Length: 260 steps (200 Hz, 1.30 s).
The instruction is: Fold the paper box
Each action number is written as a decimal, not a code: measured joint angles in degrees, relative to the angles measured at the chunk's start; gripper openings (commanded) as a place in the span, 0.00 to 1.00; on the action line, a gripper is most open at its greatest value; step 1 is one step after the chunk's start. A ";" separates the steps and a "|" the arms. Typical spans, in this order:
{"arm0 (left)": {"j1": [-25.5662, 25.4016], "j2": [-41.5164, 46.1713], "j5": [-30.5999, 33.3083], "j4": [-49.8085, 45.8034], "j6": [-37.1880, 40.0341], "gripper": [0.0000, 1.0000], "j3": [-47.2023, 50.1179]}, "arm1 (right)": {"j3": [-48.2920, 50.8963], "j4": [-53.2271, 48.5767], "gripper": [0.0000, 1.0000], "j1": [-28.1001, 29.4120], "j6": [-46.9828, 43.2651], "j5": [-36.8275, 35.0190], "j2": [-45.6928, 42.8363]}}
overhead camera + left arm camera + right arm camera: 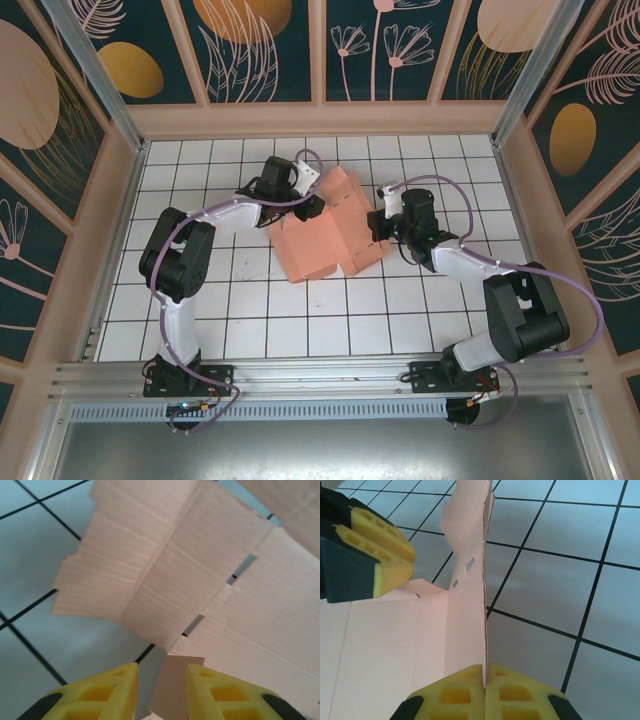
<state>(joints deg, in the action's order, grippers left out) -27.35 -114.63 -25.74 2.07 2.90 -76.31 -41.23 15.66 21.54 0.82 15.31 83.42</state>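
Top external, pink paper box (322, 240), white tiled table (250, 312), floral walls (262, 52)

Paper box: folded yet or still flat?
Partly folded. The paper box mostly lies spread flat; one panel stands upright, pinched in the right gripper.

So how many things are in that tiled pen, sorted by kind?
Pink paper box: 1
Robot arms: 2, the left arm and the right arm
Total: 3
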 measured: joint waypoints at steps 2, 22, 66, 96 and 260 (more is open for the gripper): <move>0.00 0.00 -0.20 -0.07 0.11 0.30 0.00 | 0.00 0.00 0.00 0.00 0.00 -0.02 0.02; -0.11 -0.13 -2.54 -1.62 0.79 0.30 -0.24 | -0.02 0.00 0.00 0.02 0.00 0.00 0.02; -0.44 -3.72 -2.32 -4.46 0.50 0.28 -2.97 | -0.74 -0.02 0.00 0.46 0.00 0.00 0.02; -0.61 -6.78 0.13 -5.51 -2.14 0.27 -3.96 | -0.79 -0.37 0.00 0.92 0.11 0.22 0.13; -6.99 -13.40 23.47 -11.10 -6.25 0.20 -12.90 | -3.41 -0.52 0.00 1.55 3.21 -3.23 6.47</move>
<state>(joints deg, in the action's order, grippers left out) -34.35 -128.03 -2.26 -9.04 -3.36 -89.21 -44.64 15.14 23.09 4.03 12.08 89.89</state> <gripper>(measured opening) 0.205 0.056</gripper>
